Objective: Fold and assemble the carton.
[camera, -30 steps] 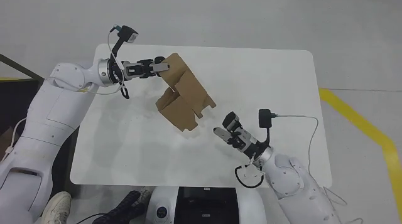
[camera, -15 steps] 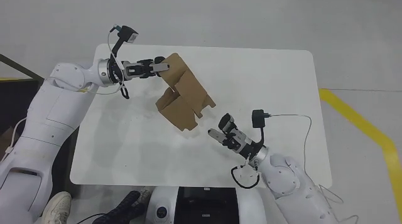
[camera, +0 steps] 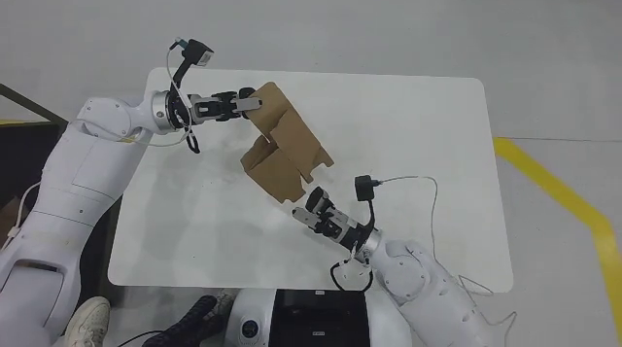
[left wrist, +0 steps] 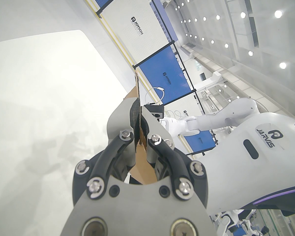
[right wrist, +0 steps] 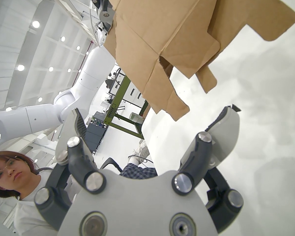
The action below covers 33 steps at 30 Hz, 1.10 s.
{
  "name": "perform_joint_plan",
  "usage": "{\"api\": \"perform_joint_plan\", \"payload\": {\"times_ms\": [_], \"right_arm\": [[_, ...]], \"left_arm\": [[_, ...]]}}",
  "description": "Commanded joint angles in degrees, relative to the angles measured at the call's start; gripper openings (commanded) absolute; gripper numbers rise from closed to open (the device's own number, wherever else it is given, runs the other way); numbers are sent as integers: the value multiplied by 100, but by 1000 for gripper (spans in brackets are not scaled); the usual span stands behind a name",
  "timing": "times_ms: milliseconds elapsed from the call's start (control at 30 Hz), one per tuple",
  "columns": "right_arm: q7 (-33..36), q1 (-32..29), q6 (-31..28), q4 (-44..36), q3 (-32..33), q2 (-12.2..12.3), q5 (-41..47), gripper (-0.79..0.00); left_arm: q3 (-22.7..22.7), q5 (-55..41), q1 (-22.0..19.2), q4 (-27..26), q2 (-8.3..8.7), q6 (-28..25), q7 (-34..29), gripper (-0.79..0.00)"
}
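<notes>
In the top view, the brown carton (camera: 284, 148) sits over the middle-left of the white table (camera: 428, 153), partly opened, with loose flaps at its near end. The left gripper (camera: 255, 104) is clamped on the carton's far-left corner. The right gripper (camera: 309, 207) hovers just beside the near flaps, with its fingers spread and nothing between them. Whether the carton's lower end touches the tabletop cannot be told.

In the left wrist view, the left gripper (left wrist: 139, 121) has its two fingers pressed narrowly together on a thin edge of the carton (left wrist: 137, 92). This edge shows end-on as a corrugated strip rising between the pads. More cardboard shows low between the finger links. The table (left wrist: 39, 87) spreads pale beyond. Behind it stand blue and white partition panels (left wrist: 135, 23), each with a small printed logo and word. The white robot shell close by also has a dark printed label.

In the right wrist view, the right gripper (right wrist: 152, 115) is wide open and grips nothing, and its fingertips are close below the carton's hanging flaps without touching them. The carton (right wrist: 167, 20) hangs overhead with its creases and cut slots plain to see, one notched flap pointing down towards the gripper. No print shows on the cardboard. At its far corner the left gripper (right wrist: 103, 3) pinches the board. The table (right wrist: 260, 99) lies beneath.
</notes>
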Motion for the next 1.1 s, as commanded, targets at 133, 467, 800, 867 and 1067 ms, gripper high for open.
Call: {"api": "perform_joint_plan", "payload": {"times_ms": [133,467,800,867,1067], "right_arm": [[-16,212,-161,256,-258,-99,292,0],[258,255,-735,362,-284,-118,957,0],[750,117,-1267,182,-141,-34,1542,0],[798,63,-1313,131,-106,-16,1616,0],[1047,-48,-1469,53,-51,36,1912,0]], "left_arm": [[0,0,0,0,0,0,0,-785],[0,0,0,0,0,0,0,-785],[0,0,0,0,0,0,0,-785],[0,0,0,0,0,0,0,-785],[0,0,0,0,0,0,0,-785]]}}
